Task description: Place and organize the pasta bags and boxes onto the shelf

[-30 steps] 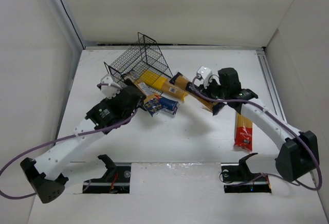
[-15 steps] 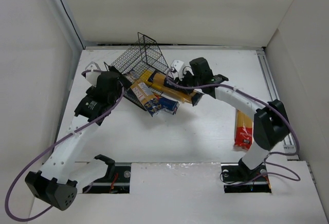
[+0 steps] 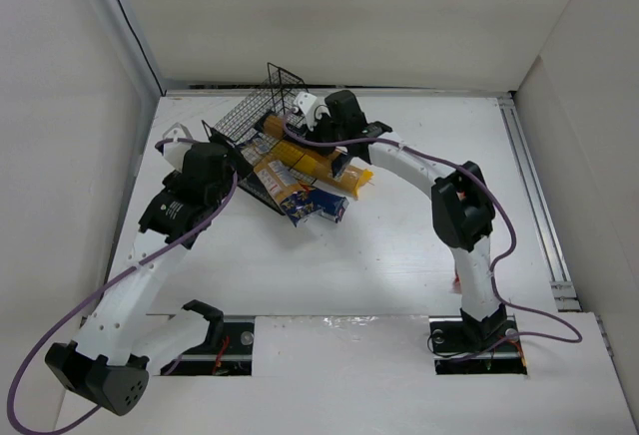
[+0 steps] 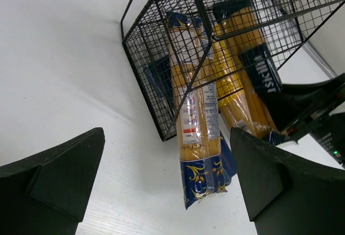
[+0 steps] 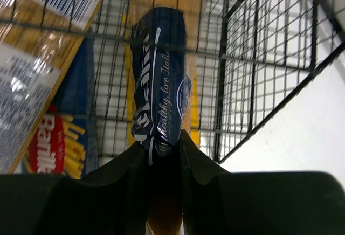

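Observation:
The shelf (image 3: 272, 116) is a black wire rack lying tilted at the back of the table. My right gripper (image 3: 301, 121) is shut on an orange-brown pack with a dark label (image 5: 159, 101) and holds it inside the rack (image 5: 253, 78). That pack also shows through the mesh in the left wrist view (image 4: 250, 76). A clear spaghetti bag with blue ends (image 4: 200, 138) sticks out of the rack's (image 4: 161, 68) open front. A yellow bag (image 3: 324, 163) and small dark-blue boxes (image 3: 324, 204) lie at the rack's mouth. My left gripper (image 3: 232, 159) is open and empty, left of the rack (image 4: 166, 132).
A blue Barilla box (image 5: 56, 138) lies left of the held pack. A red-and-yellow bag (image 3: 455, 277) is almost hidden behind my right arm. White walls stand on three sides.
My right arm swung left and back with the orange-brown pack, from beside the pile into the rack. My left arm pulled back to the rack's left side.

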Action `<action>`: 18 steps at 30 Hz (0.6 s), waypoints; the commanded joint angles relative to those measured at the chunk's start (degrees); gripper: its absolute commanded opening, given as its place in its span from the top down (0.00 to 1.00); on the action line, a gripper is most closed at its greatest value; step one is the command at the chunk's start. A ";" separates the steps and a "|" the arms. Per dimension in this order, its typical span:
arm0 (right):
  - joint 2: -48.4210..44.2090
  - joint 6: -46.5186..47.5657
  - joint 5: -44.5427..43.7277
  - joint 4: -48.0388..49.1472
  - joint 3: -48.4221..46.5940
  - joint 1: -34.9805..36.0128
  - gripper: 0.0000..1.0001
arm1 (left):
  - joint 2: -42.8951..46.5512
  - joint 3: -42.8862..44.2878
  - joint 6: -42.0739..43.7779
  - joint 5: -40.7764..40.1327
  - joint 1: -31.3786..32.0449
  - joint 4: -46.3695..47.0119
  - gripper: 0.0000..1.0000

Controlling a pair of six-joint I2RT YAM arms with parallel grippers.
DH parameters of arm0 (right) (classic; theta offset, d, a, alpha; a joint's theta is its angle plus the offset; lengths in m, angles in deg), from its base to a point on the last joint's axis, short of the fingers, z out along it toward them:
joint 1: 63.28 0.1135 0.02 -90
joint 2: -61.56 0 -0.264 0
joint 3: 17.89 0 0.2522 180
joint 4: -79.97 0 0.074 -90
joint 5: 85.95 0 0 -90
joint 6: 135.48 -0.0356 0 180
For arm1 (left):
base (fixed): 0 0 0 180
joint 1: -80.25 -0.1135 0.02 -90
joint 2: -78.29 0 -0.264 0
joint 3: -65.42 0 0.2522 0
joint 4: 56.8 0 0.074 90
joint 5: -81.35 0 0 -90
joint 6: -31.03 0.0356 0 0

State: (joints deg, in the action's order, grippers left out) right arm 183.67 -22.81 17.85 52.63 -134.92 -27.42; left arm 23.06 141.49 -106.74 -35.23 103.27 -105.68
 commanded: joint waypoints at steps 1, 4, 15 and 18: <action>0.15 -0.79 -2.03 8.05 -7.21 0.79 1.00 | 1.60 0.10 1.01 -1.27 -0.35 -1.63 0.00; 1.90 -1.41 -1.33 8.05 -9.06 0.79 0.87 | 1.61 0.10 1.01 -1.27 -0.35 -1.02 0.00; -8.08 -0.18 -4.57 9.10 3.30 0.79 0.04 | 1.08 -0.43 1.53 0.40 -0.35 -0.49 0.00; -14.15 -0.18 -8.07 9.10 9.55 -0.69 0.03 | 1.08 -0.96 1.54 1.53 -0.35 -0.48 0.00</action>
State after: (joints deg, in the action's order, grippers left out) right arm 178.03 -23.40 13.50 57.61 -128.27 -27.27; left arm 23.72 141.22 -106.26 -34.49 103.27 -106.59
